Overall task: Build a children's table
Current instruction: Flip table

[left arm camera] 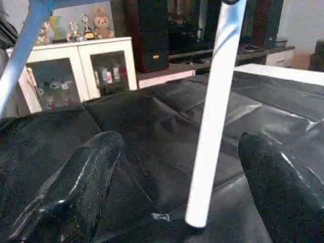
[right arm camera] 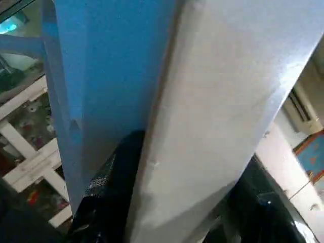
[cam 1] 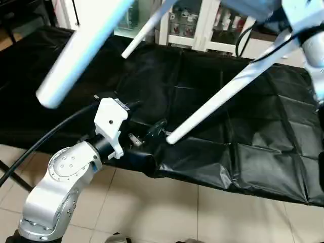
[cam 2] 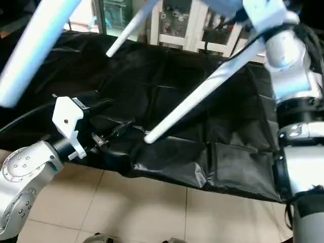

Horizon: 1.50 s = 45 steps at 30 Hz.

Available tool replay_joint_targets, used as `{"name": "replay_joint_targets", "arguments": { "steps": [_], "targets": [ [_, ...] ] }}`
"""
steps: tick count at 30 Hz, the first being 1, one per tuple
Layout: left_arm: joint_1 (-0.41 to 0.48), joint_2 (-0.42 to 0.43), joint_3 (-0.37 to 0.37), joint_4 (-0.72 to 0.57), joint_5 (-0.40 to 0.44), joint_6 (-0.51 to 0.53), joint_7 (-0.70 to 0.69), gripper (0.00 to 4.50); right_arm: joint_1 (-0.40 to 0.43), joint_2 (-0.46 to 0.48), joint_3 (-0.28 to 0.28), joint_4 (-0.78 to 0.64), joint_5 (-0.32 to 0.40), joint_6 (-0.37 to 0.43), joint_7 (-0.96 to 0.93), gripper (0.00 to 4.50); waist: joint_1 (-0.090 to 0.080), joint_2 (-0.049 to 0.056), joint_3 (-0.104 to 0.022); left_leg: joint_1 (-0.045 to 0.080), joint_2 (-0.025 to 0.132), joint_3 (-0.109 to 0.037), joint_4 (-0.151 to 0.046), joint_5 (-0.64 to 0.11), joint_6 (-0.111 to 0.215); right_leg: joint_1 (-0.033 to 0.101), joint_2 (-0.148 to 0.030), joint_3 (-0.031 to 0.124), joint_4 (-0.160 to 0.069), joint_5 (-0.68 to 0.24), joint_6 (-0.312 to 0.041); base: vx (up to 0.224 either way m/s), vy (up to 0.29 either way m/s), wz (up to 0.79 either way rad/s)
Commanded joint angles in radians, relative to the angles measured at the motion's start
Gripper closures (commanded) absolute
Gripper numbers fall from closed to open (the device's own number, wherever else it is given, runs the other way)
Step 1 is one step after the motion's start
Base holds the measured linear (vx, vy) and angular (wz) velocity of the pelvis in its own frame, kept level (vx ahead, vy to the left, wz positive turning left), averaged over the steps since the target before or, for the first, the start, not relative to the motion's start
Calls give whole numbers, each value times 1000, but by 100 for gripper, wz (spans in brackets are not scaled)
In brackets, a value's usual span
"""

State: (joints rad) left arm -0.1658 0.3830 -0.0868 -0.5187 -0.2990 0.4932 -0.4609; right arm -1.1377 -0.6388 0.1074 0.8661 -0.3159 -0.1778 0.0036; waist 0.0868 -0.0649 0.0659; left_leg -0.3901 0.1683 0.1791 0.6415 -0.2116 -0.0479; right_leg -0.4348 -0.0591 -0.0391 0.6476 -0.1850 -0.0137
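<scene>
Children's table (cam 1: 223, 98) held up over worktop (cam 1: 243, 136): right gripper (right arm camera: 177, 202) pinching its broad flat part; one leg's tip between spread left gripper (left arm camera: 172, 192) fingers.

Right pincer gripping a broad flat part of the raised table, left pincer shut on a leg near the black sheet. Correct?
Not quite. The left pincer is open and holds nothing: in the left wrist view its black fingers stand wide apart, with a long white tapered tube leg passing between them untouched above the black-sheeted work table. The right pincer does clasp a broad flat part of the table, as the right wrist view shows.
</scene>
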Motion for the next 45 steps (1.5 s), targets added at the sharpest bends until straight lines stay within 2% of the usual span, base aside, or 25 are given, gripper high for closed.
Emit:
{"name": "replay_joint_targets", "arguments": {
  "steps": [1,5,8,10,13,15,17,19,20,21,24,26,30,33,37,39,41,43,44,45],
  "targets": [
    [-13,-1,-8,-28,0,5,4,37,-23,-49,36,-3,-76,-13,-2,299,-7,-9,-73,16,42,-5,-63,-89,28,61,-53,41,-57,-74,-179,0,0,0],
    [-32,-8,-3,-41,-14,14,3,37,-39,-58,47,24,-93,-17,-11,300,-7,-10,-72,14,42,-6,-64,-112,13,61,-53,40,-59,-101,-171,0,0,0],
    [-52,-27,12,-65,-61,36,2,37,-47,-58,51,39,-99,-19,-13,300,-7,-11,-71,14,41,-6,-64,-124,1,61,-54,41,-60,-113,-169,0,0,0],
    [-64,-31,18,-92,-111,64,-11,37,-49,-54,55,45,-101,-18,-14,300,-7,-13,-73,12,41,-6,-62,-116,-4,63,-56,41,-56,-102,-172,0,0,0],
    [-68,-39,30,-151,-230,118,-40,37,-49,-47,62,57,-98,-19,-15,302,-6,-15,-74,10,39,-5,-60,-100,-1,63,-54,41,-53,-79,-180,0,0,0],
    [-69,-32,32,-175,-268,133,-57,37,-50,-44,64,65,-98,-22,-16,302,-7,-16,-73,10,39,-4,-59,-111,3,61,-53,41,-57,-95,-177,0,0,0],
    [-69,-31,32,-176,-271,133,-59,37,-51,-44,64,66,-98,-22,-16,303,-7,-15,-72,10,39,-3,-60,-118,3,61,-52,41,-59,-111,-170,0,0,0],
    [-72,1,51,-225,-367,161,-106,37,-56,-38,64,90,-100,-30,-18,303,-8,-14,-72,11,39,-4,-60,-122,-7,60,-52,40,-56,-124,-166,0,0,0],
    [-72,1,51,-225,-367,161,-106,37,-56,-38,64,90,-100,-30,-18,303,-8,-14,-72,11,39,-4,-60,-122,-7,60,-52,40,-56,-124,-166,0,0,0],
    [-74,25,72,-250,-429,188,-127,37,-58,-37,64,100,-100,-34,-17,303,-10,-15,-71,12,38,-3,-59,-127,-15,59,-51,40,-55,-126,-167,0,0,0],
    [-87,59,116,-271,-488,216,-135,37,-62,-37,66,113,-100,-38,-16,303,-11,-16,-70,12,38,-2,-60,-131,-21,58,-47,41,-57,-125,-164,0,0,0],
    [-103,69,147,-269,-490,209,-129,37,-63,-37,67,119,-99,-40,-15,303,-12,-16,-69,11,37,-2,-60,-133,-25,59,-46,41,-58,-134,-154,0,0,0],
    [-188,90,268,-223,-490,157,-65,37,-70,-38,72,144,-100,-51,-13,304,-14,-15,-69,12,36,-3,-59,-142,-33,58,-45,41,-59,-154,-145,0,0,0],
    [-222,117,318,-208,-504,148,-54,37,-71,-38,74,152,-101,-54,-14,304,-14,-16,-71,8,37,-4,-59,-131,-41,60,-48,42,-55,-145,-137,0,0,0],
    [-260,141,389,-197,-565,149,-40,37,-73,-39,75,164,-102,-57,-14,304,-14,-13,-71,10,37,-3,-57,-133,-49,56,-46,41,-51,-124,-154,0,0,0],
    [-266,155,398,-194,-554,157,-40,37,-75,-40,76,169,-103,-60,-15,304,-15,-13,-71,11,37,-2,-57,-145,-50,55,-46,41,-54,-136,-153,0,0,0],
    [-270,183,398,-185,-513,149,-48,37,-78,-40,78,178,-103,-64,-15,304,-14,-14,-68,11,38,-3,-58,-171,-54,52,-48,41,-58,-185,-138,0,0,0],
    [-283,191,407,-175,-509,140,-38,37,-81,-39,80,184,-105,-65,-16,304,-15,-13,-67,13,38,-4,-58,-188,-61,49,-48,41,-61,-221,-125,0,0,0],
    [-287,196,410,-175,-515,140,-32,37,-81,-39,81,186,-105,-66,-16,304,-16,-17,-68,12,38,-3,-58,-188,-62,49,-48,41,-62,-224,-124,0,0,0],
    [-287,201,409,-176,-515,143,-30,37,-81,-39,81,187,-105,-67,-16,304,-15,-17,-68,9,39,-5,-60,-188,-68,52,-50,41,-60,-225,-123,0,0,0]
  ]
}}
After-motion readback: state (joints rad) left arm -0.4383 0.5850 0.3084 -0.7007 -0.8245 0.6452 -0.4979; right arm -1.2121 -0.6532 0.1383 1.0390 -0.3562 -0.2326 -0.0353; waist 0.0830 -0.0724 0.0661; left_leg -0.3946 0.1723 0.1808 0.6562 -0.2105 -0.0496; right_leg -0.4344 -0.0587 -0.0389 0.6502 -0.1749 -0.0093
